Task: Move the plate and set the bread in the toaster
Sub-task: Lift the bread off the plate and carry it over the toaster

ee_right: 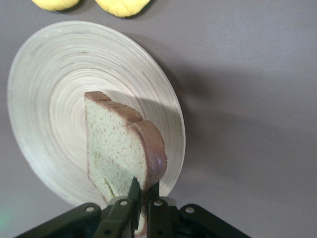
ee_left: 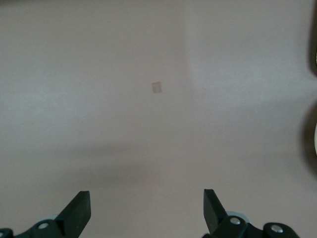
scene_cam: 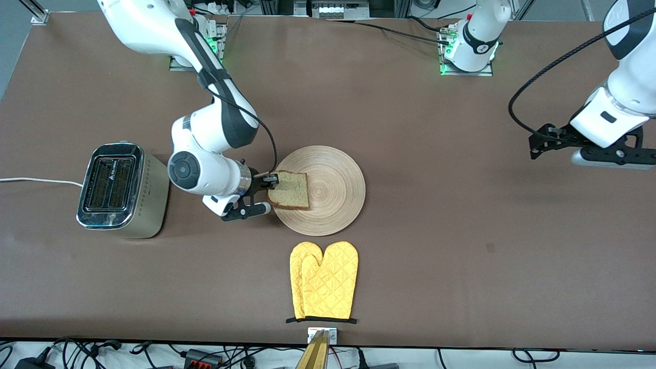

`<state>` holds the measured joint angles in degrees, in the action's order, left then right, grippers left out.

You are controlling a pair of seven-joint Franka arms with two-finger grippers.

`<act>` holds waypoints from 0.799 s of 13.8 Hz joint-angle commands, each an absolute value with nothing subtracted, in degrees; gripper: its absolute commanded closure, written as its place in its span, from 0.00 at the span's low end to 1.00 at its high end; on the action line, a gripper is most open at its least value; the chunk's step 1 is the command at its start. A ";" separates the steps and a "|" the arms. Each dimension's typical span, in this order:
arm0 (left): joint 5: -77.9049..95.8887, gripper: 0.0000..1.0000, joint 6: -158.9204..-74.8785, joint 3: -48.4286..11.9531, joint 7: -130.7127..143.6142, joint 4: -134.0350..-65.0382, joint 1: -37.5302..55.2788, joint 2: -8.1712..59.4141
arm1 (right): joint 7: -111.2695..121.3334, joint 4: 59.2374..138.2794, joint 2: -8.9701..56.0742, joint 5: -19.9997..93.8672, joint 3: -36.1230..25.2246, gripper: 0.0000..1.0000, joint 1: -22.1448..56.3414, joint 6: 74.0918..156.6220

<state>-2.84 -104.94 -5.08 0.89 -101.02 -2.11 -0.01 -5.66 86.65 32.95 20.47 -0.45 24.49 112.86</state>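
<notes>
I start with the brown table (scene_cam: 435,215), a matte, even surface. On it, toward the right arm's end, stands the toaster (scene_cam: 122,190): boxy, chrome on top with two dark slots facing up, cream sides with a row of small dots, a white cord trailing off its end.

Toward the middle lies the plate (scene_cam: 328,190), round, flat, pale wood with fine concentric grooves. Nearer the front camera than the plate is a pair of quilted yellow oven mitts (scene_cam: 324,281).

The bread (scene_cam: 290,189) is over the plate's edge on the toaster side, a squarish, speckled greenish-tan slice with a darker brown crust. My right gripper (scene_cam: 270,179) is clamped on its edge; in the right wrist view the bread (ee_right: 121,146) stands on edge from the closed fingertips (ee_right: 132,191), above the plate (ee_right: 49,99).

The left gripper (ee_left: 147,206) waits over bare table at the left arm's end, jaws spread wide and holding nothing.

For the carry, I judge the slice soft and likely to flex or tear at the pinch, so I would lift straight up clear of the plate, travel slowly toward the toaster, turn the slice to line up with a slot, and lower it before letting go.
</notes>
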 commanded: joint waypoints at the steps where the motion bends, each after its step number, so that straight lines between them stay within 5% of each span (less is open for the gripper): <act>1: -2.11 0.00 -101.63 -4.92 1.75 -101.44 -1.49 -2.11 | -5.45 84.03 29.72 19.00 -5.33 1.00 23.03 104.19; 7: -2.20 0.00 -97.56 -6.06 0.97 -98.62 -1.32 -1.58 | -5.45 74.45 26.64 -2.15 -14.50 1.00 23.73 86.16; 11: -2.20 0.00 -96.68 -6.24 0.97 -97.47 -1.06 -1.41 | -2.74 72.51 24.52 -16.59 -15.37 1.00 22.59 83.25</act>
